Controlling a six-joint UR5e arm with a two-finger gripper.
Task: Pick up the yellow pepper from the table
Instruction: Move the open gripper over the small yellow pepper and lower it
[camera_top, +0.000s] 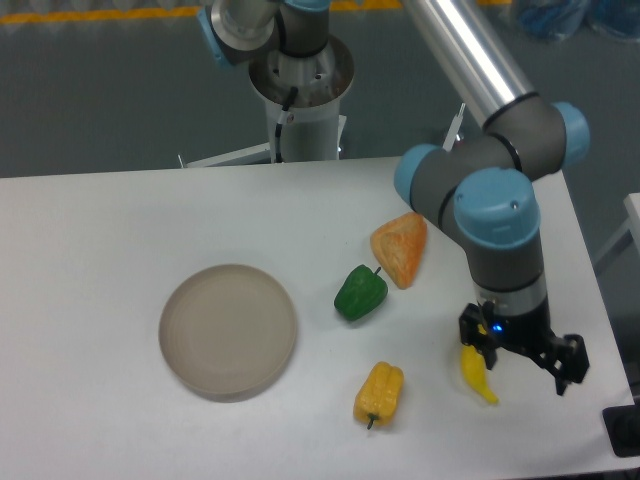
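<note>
The white surface (120, 215) fills most of the view, with the arm (480, 190) slanting down from the top and bending through blue-capped joints to a wrist that points down at a tilt over the right side. A round grey plate (229, 330) lies left of centre. An orange wedge (399, 248) sits near the arm's elbow, a green pepper (360, 293) just beside it to the lower left. The yellow pepper (379, 392) lies near the front edge, below the green one and apart from it; its long axis runs roughly toward and away from the camera, stem end pointing at the front edge. A banana (474, 371) lies right of it, its upper part hidden by the gripper (522, 351). The black jaws hang over the banana; they stand wide open.
</note>
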